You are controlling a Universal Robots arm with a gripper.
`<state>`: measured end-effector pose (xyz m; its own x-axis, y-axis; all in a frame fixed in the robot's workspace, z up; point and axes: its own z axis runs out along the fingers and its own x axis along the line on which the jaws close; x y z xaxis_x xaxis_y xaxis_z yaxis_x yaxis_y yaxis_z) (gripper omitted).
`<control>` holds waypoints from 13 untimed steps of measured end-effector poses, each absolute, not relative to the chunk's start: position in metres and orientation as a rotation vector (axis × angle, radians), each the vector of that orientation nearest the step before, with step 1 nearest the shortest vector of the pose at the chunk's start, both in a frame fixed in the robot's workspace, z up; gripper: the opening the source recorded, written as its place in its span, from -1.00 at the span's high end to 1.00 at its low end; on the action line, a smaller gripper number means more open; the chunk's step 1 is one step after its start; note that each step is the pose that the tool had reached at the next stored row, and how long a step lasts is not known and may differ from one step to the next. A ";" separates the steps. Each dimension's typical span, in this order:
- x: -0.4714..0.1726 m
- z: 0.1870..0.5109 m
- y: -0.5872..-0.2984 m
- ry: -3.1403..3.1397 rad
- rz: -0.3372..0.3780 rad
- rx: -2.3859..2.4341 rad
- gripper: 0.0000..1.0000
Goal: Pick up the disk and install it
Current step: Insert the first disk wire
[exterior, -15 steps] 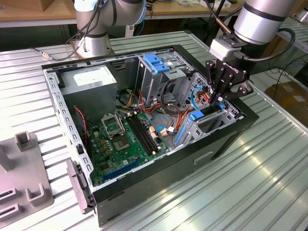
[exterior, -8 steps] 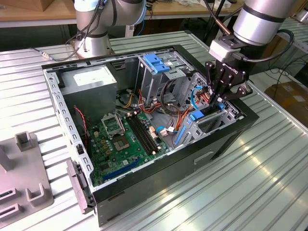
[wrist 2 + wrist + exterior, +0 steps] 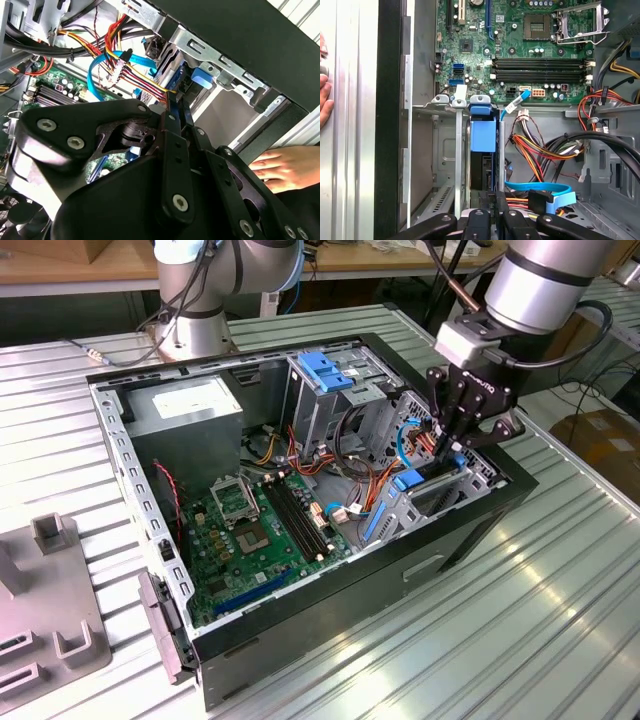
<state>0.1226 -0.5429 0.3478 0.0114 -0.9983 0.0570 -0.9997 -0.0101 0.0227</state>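
The disk (image 3: 410, 483) stands on edge in the metal drive cage at the front corner of the open computer case (image 3: 330, 630), on the exterior view's right. Its blue bracket (image 3: 483, 135) shows edge-on between the cage rails in the first wrist view. My gripper (image 3: 455, 452) reaches down into the case over the cage. Its two black fingers (image 3: 172, 117) stand close together, pinching the disk's blue edge (image 3: 167, 80). The gripper (image 3: 495, 220) sits directly above the slot. Most of the disk's face is hidden by the cage.
Red, yellow and blue cables (image 3: 540, 190) crowd the space beside the cage. The motherboard (image 3: 250, 530), the grey power-supply box (image 3: 190, 410) and a blue latch (image 3: 325, 370) lie further in. A person's hand (image 3: 280, 170) rests outside the case wall. A grey fixture (image 3: 50, 620) stands on the table.
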 end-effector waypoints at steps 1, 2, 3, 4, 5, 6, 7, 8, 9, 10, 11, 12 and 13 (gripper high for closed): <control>0.123 0.348 -0.543 -2.170 0.038 2.193 0.68; 0.123 0.348 -0.543 -2.170 0.038 2.193 0.68; 0.123 0.348 -0.543 -2.170 0.038 2.193 0.68; 0.123 0.348 -0.543 -2.170 0.038 2.193 0.68; 0.124 0.348 -0.543 -2.170 0.038 2.193 0.68; 0.124 0.348 -0.543 -2.170 0.038 2.193 0.68; 0.124 0.348 -0.543 -2.171 0.038 2.192 0.68; 0.124 0.348 -0.543 -2.173 0.038 2.190 0.68; 0.124 0.348 -0.543 -2.177 0.038 2.186 0.68; 0.124 0.348 -0.543 -2.186 0.037 2.177 0.68; 0.124 0.348 -0.543 -2.194 0.037 2.169 0.68; 0.124 0.348 -0.543 -2.203 0.037 2.160 0.68; 0.124 0.347 -0.543 -2.208 0.036 2.154 0.68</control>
